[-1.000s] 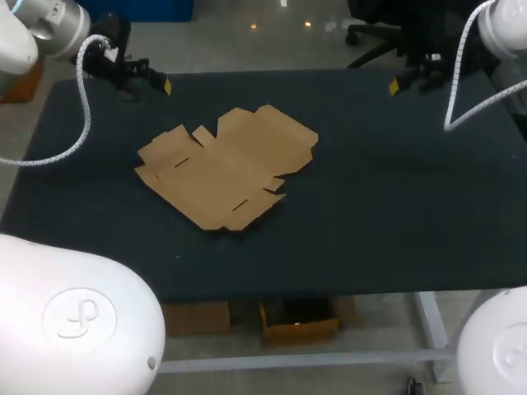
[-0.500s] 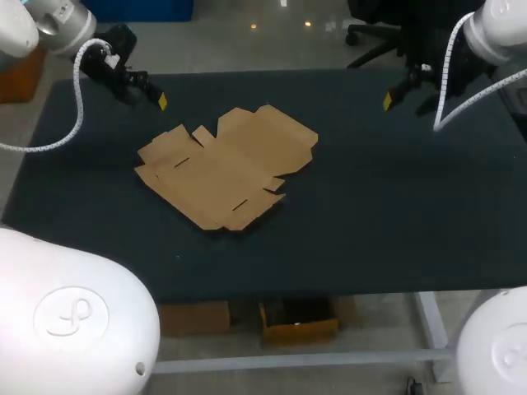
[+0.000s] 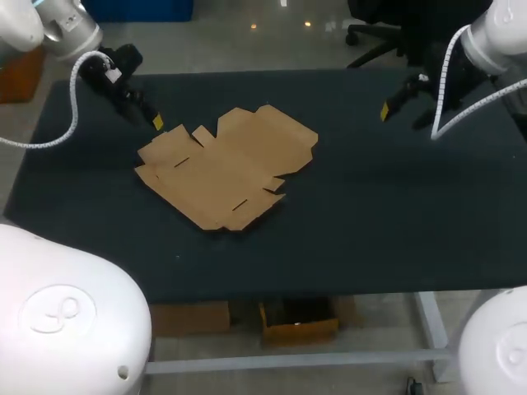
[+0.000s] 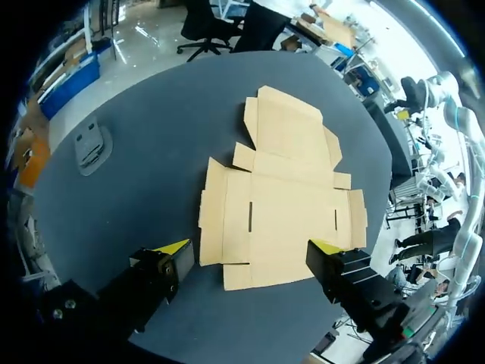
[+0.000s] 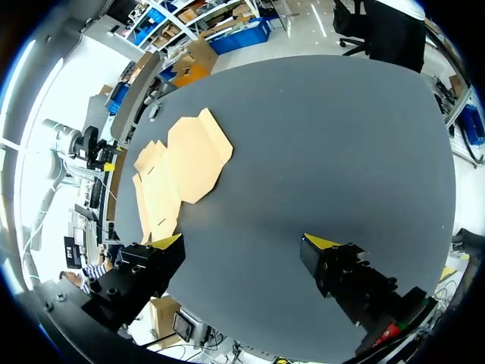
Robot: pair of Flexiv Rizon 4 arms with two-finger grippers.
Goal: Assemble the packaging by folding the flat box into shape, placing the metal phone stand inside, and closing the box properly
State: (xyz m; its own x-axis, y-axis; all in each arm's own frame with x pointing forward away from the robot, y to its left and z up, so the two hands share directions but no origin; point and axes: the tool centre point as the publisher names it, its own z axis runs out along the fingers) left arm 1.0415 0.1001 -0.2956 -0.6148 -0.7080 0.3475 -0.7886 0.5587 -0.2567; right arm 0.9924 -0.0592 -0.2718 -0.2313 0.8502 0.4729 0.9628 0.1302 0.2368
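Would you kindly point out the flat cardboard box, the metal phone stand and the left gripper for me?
flat cardboard box [image 3: 224,169], head view, on its central panel.
metal phone stand [image 4: 92,145], left wrist view, on its grey plate.
left gripper [image 4: 250,247], left wrist view, midway between its yellow tips.

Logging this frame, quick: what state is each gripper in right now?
Left gripper: open, holding nothing; the flat box lies ahead of it.
Right gripper: open, holding nothing.
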